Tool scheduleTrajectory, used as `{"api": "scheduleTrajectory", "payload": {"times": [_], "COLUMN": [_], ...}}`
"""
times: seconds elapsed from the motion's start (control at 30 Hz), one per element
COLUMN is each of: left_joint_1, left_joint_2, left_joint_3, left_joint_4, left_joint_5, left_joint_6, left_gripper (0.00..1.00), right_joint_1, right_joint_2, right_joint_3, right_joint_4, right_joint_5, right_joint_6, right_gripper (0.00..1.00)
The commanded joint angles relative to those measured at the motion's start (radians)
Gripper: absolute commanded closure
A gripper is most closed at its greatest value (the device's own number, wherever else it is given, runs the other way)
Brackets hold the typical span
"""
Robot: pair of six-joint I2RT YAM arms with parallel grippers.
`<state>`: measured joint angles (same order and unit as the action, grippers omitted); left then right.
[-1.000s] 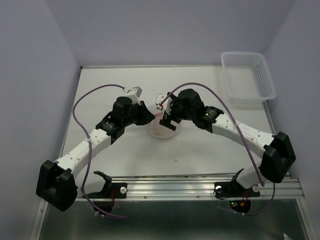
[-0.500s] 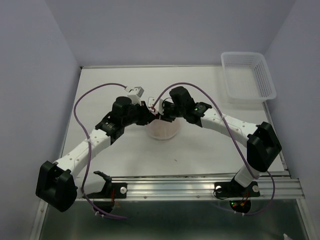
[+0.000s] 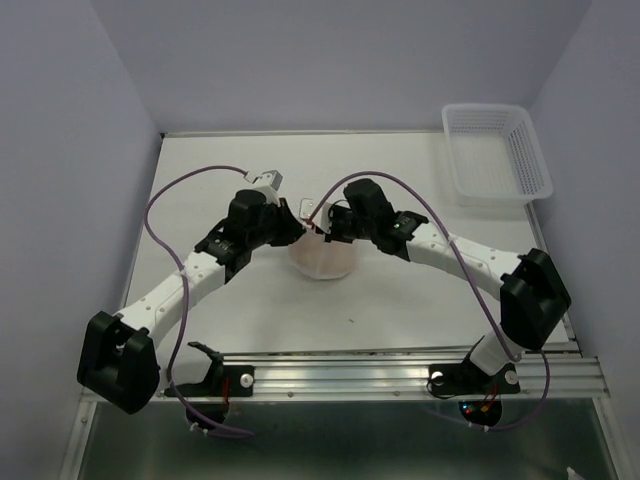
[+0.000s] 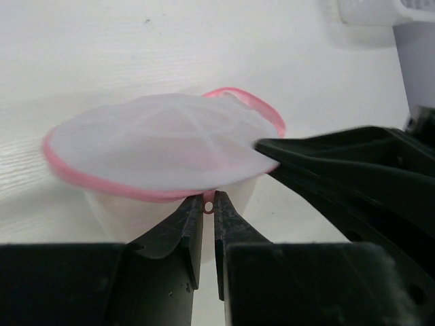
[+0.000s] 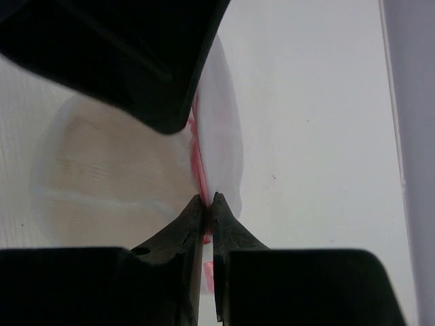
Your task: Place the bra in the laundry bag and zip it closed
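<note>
The laundry bag (image 3: 322,257), a white mesh dome with a pink zipper rim (image 4: 102,182), stands mid-table between both arms. Through its mesh the beige bra (image 5: 109,170) shows inside. My left gripper (image 4: 209,199) is shut on the small pink zipper pull ring (image 4: 208,204) under the rim, at the bag's left side in the top view (image 3: 293,226). My right gripper (image 5: 208,198) is shut on the pink rim (image 5: 198,163) of the bag, near the middle of its far side (image 3: 328,226). The domed lid (image 4: 163,139) lies over the bag.
A white plastic lattice basket (image 3: 495,152) stands at the back right corner of the table (image 3: 400,290). Purple cables loop above both arms. A metal rail (image 3: 400,375) runs along the near edge by the arm bases.
My right gripper went from wide open to shut on the bag's pink rim, after moving in over the bag's far side. The left gripper kept its hold and barely shifted.
</note>
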<state>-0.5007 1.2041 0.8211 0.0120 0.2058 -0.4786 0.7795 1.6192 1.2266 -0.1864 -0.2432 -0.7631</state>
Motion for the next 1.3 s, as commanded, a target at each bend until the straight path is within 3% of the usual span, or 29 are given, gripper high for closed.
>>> {"api": "scheduleTrajectory", "payload": {"times": [0.0, 0.13, 0.33, 0.47, 0.53, 0.6, 0.8, 1.03, 1.27], "left_joint_1": [0.089, 0.175, 0.218, 0.222, 0.218, 0.209, 0.116, 0.034, 0.022], "left_joint_2": [-0.001, -0.003, 0.025, 0.029, 0.017, -0.015, -0.098, -0.152, -0.19], "left_joint_3": [0.009, -0.049, -0.088, -0.068, -0.063, -0.053, -0.034, -0.014, -0.017], "left_joint_4": [-0.01, 0.017, 0.055, 0.095, 0.109, 0.112, 0.1, 0.043, -0.047], "left_joint_5": [-0.115, -0.089, -0.112, -0.03, 0.003, 0.027, 0.021, -0.055, -0.166], "left_joint_6": [-0.055, -0.064, -0.054, -0.058, -0.058, -0.052, -0.08, -0.133, -0.281], "left_gripper": [1.0, 1.0, 1.0, 1.0, 1.0, 1.0, 1.0, 1.0, 1.0], "right_joint_1": [-0.002, -0.002, -0.002, -0.002, -0.002, -0.002, -0.002, 0.024, 0.112], "right_joint_2": [-0.13, -0.203, -0.288, -0.329, -0.328, -0.321, -0.257, -0.176, -0.114], "right_joint_3": [-0.07, -0.131, -0.217, -0.276, -0.274, -0.268, -0.167, -0.03, 0.062], "right_joint_4": [0.085, 0.117, 0.151, 0.176, 0.176, 0.176, 0.14, 0.108, 0.071], "right_joint_5": [0.064, 0.084, 0.097, 0.116, 0.116, 0.099, -0.003, -0.104, 0.212], "right_joint_6": [-0.001, 0.021, 0.071, 0.12, 0.139, 0.165, 0.235, 0.318, 0.511], "right_gripper": [0.96, 0.97, 0.97, 0.9, 0.7, 0.25, 0.02, 0.0, 0.0]}}
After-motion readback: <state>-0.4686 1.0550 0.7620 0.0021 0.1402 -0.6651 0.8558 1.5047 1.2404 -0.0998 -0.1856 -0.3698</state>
